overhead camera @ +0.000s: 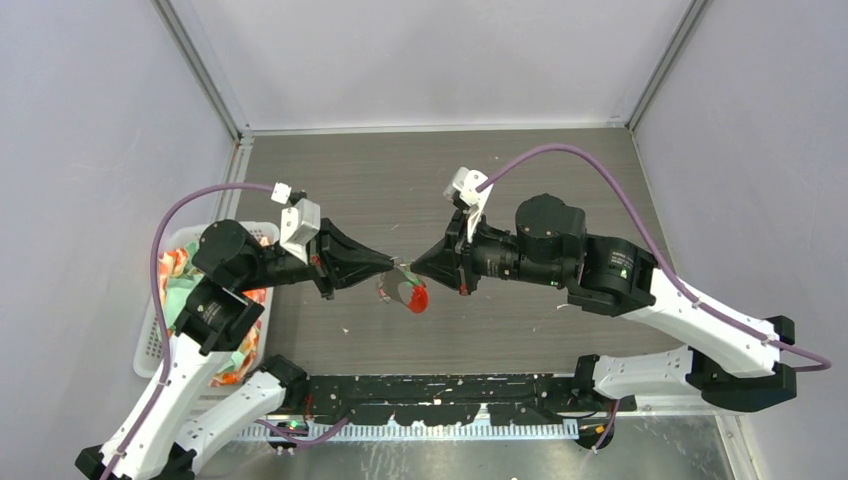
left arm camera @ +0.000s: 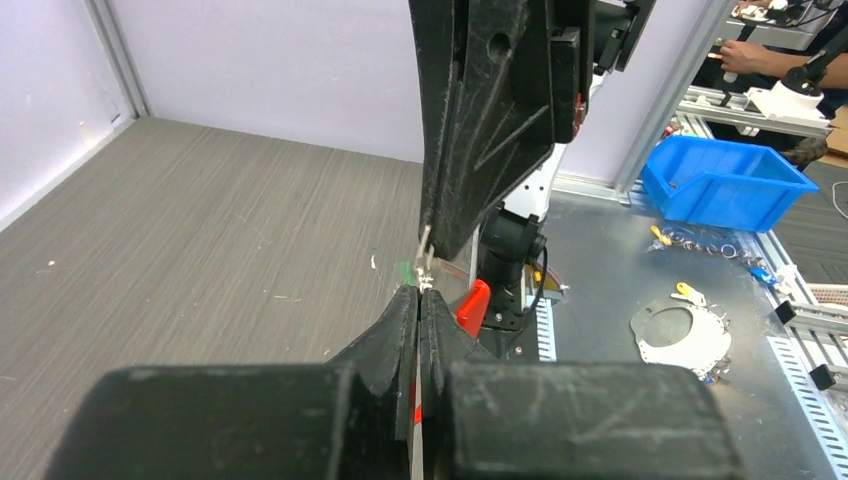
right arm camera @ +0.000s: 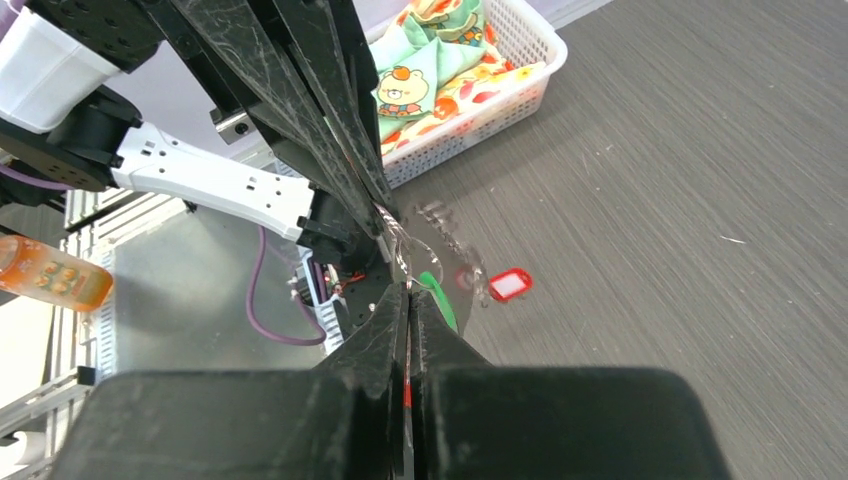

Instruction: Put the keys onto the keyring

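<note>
over grey table [overhead camera: 560, 180], keyring [right arm camera: 397, 238] is being pinched in left gripper [left arm camera: 418, 295], green key [right arm camera: 438, 298] in right gripper [right arm camera: 408, 290], for threading.

I can't read any text, number or brand on my feeds. The red-and-white key tag [right arm camera: 508, 284] shows a white face, too small to tell any writing.
</note>
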`<action>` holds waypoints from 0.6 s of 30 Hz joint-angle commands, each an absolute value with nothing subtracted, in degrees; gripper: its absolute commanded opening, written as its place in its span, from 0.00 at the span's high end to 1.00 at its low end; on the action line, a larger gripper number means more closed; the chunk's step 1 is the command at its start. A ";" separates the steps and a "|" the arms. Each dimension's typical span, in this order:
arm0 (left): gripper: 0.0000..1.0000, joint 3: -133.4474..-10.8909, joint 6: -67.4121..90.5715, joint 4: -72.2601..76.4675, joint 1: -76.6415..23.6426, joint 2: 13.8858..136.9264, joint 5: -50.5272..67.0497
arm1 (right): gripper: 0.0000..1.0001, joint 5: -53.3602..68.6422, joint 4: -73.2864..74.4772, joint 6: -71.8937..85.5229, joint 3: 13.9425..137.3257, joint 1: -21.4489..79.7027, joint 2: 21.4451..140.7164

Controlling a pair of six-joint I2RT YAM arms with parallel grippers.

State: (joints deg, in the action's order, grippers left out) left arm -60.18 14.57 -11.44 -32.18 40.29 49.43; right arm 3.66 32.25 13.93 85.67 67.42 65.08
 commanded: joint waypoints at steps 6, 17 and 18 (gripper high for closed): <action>1.00 -59.86 10.64 -11.62 -32.32 39.48 48.84 | 0.99 -5.09 34.73 11.34 87.27 67.33 60.57; 0.29 -58.91 6.70 -20.12 -32.32 41.00 43.62 | 0.99 -6.32 32.44 9.91 83.06 67.29 64.67; 0.22 -59.11 5.93 -21.76 -32.34 41.42 42.31 | 0.99 -6.49 32.05 9.71 82.65 67.20 65.63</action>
